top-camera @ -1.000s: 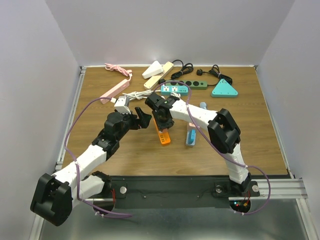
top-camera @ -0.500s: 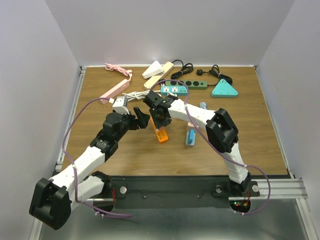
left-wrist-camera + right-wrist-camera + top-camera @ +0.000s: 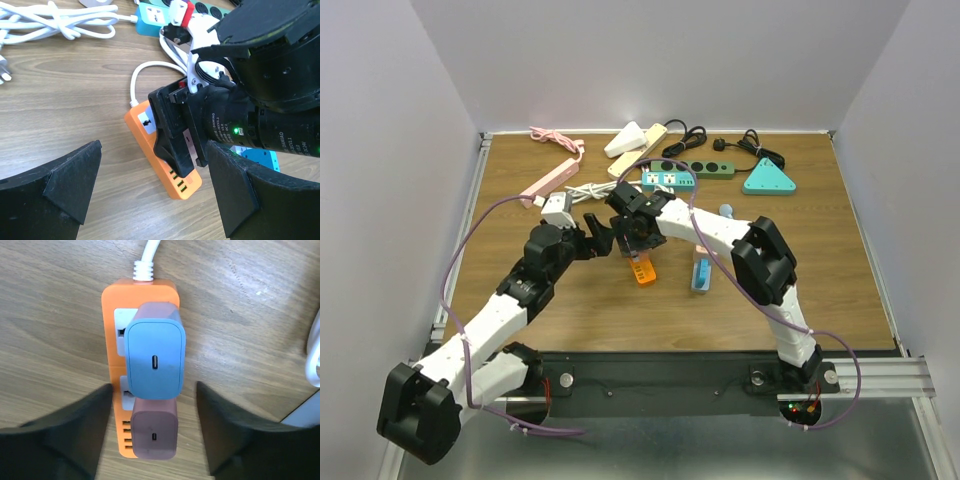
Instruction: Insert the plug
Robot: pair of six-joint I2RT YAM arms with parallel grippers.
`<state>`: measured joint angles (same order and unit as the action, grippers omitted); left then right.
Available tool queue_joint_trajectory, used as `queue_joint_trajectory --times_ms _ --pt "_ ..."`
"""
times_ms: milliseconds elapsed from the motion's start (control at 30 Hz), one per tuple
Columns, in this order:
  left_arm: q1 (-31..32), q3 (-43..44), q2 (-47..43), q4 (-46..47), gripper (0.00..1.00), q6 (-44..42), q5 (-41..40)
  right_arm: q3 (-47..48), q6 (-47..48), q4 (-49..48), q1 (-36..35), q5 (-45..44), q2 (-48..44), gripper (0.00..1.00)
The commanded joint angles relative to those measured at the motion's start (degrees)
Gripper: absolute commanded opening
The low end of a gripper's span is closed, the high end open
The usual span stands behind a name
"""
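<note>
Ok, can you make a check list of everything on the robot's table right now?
Surface: wooden table, no spills seen.
Job's things: orange strip; blue plug and maroon plug sit on it.
Clutter: pink strip, green strip, teal triangle, blue strip.
Grippers: left gripper open, empty; right gripper open over the plugs.
Cables: white cord from orange strip; purple cables along arms.
Surroundings: plain walls.

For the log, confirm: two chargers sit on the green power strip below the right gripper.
The power strip is orange, not green; the right wrist view shows it. Two chargers do sit on it below the right gripper.
</note>
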<state>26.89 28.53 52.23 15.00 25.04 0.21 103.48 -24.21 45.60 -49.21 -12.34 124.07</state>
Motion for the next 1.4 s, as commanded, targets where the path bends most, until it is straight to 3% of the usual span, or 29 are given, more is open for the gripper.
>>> queue_joint_trajectory --times_ms 0,200,333,800,1067,1367 --pt "-0.18 4.51 -1.87 -1.72 0.97 -1.48 -2.75 -0.3 0.65 -0.87 -0.62 -3.04 -4.88 0.78" --pt "-0.26 7.23 -2.57 -6.47 0.99 -1.92 -4.86 -4.24 1.35 -1.22 -0.54 -4.62 -13.84 0.94" --pt "-0.26 8.55 -5.11 -10.08 0.99 -1.92 -6.35 -9.08 1.88 -2.97 0.6 -7.08 -19.56 0.99" --pt "-0.35 17.16 -9.6 -21.32 0.99 -1.66 -14.44 -39.47 2.32 -24.68 19.41 -9.62 -49.96 1.0" --pt "-0.35 18.4 -11.27 -22.91 0.99 -2.54 -16.55 -46.69 4.17 -28.2 28.19 -16.14 -59.99 1.0" --pt "-0.35 19.46 -8.55 -20.37 0.99 -3.68 -16.2 -49.25 4.34 -29.34 30.49 -16.67 -64.65 1.0"
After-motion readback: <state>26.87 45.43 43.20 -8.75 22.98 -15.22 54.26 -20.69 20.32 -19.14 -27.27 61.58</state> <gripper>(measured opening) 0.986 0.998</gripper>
